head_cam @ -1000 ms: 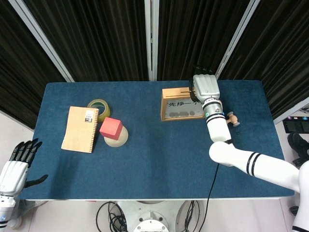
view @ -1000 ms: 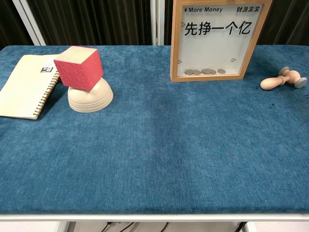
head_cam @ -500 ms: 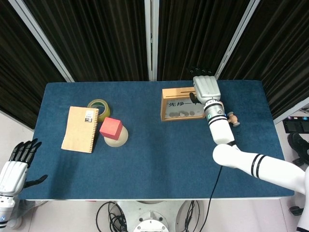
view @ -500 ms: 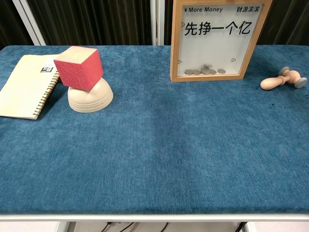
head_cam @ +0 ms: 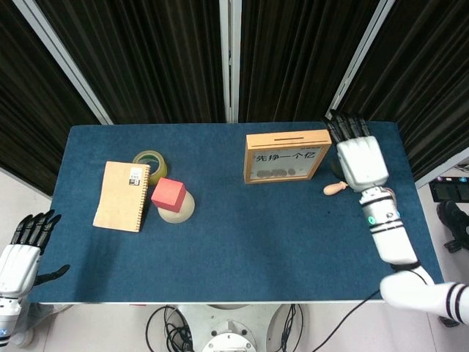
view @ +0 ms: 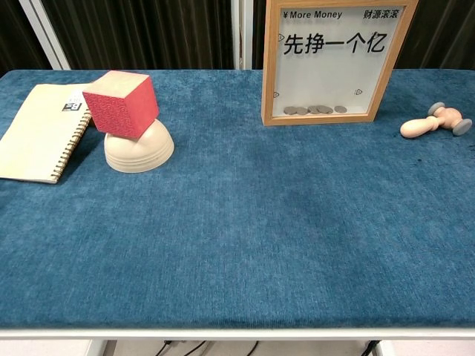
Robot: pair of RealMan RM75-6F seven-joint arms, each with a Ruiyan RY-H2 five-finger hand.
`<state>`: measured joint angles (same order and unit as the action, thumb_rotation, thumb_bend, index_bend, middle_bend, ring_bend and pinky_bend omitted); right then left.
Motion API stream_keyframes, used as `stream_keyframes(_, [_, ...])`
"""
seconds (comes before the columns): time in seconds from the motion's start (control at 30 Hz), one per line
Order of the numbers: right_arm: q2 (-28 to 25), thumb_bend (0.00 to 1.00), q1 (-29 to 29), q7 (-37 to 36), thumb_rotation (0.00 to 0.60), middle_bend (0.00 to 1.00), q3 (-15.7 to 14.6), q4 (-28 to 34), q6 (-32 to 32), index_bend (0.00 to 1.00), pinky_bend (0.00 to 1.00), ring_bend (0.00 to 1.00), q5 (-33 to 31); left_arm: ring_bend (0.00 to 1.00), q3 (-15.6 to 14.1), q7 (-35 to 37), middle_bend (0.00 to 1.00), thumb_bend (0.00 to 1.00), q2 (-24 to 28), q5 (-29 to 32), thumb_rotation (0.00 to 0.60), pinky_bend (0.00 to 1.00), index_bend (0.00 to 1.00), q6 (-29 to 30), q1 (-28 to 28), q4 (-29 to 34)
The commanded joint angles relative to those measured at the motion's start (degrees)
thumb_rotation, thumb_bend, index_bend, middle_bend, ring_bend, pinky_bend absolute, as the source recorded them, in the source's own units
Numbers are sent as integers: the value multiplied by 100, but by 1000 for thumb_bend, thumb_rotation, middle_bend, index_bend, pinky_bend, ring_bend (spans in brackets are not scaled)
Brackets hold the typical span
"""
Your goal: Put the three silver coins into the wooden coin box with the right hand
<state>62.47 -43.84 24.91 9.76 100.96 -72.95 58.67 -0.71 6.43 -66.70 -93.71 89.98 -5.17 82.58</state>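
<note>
The wooden coin box [head_cam: 286,155] [view: 335,59] stands upright at the back right of the blue table, its glass front printed with Chinese characters. Several silver coins [head_cam: 273,174] [view: 315,110] lie in a row at its bottom behind the glass. My right hand [head_cam: 360,158] hovers to the right of the box, apart from it, fingers extended and nothing in it; the chest view does not show it. My left hand [head_cam: 23,249] hangs off the table's front left corner, fingers spread and empty.
A small wooden mallet [head_cam: 335,188] [view: 434,122] lies right of the box, partly under my right hand. On the left sit a spiral notebook [head_cam: 122,196] [view: 38,130], a tape roll [head_cam: 150,163], and a red cube [head_cam: 168,194] [view: 122,103] atop an upturned cream bowl [view: 139,150].
My right hand has drawn away from the slot on top of the box and swung to the right. A coin fell and settled among those in the box. The left hand stayed put.
</note>
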Motion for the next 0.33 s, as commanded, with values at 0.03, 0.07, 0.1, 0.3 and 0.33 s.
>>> stream_keyframes(0.03, [13, 327, 2101, -989, 600, 0, -1556, -640, -1938, 0, 0, 0, 2228, 0, 25, -123, 0, 40, 8, 5, 600, 0, 16, 21, 2, 57])
stream_keyframes(0.07, [122, 327, 2294, -1098, 600, 0, -1670, -847, -2054, 0, 0, 0, 2331, 0, 36, -169, 0, 40, 13, 9, 600, 0, 16, 29, 2, 70])
stream_keyframes(0.1, [269, 327, 2519, -1262, 600, 0, -1784, -1086, -2135, 0, 0, 0, 2391, 0, 54, -249, 0, 40, 17, 18, 600, 0, 16, 38, 1, 81])
stream_keyframes(0.3, [857, 327, 3132, -1970, 600, 0, -1838, -2021, -2021, 0, 0, 0, 2245, 0, 179, -648, 0, 40, -9, 199, 600, 0, 15, -74, -57, 122])
stream_keyframes(0.33, [917, 327, 3178, -1997, 600, 0, -1813, -2133, -2018, 0, 0, 0, 2250, 0, 190, -651, 0, 40, -13, 212, 600, 0, 15, -90, -68, 124])
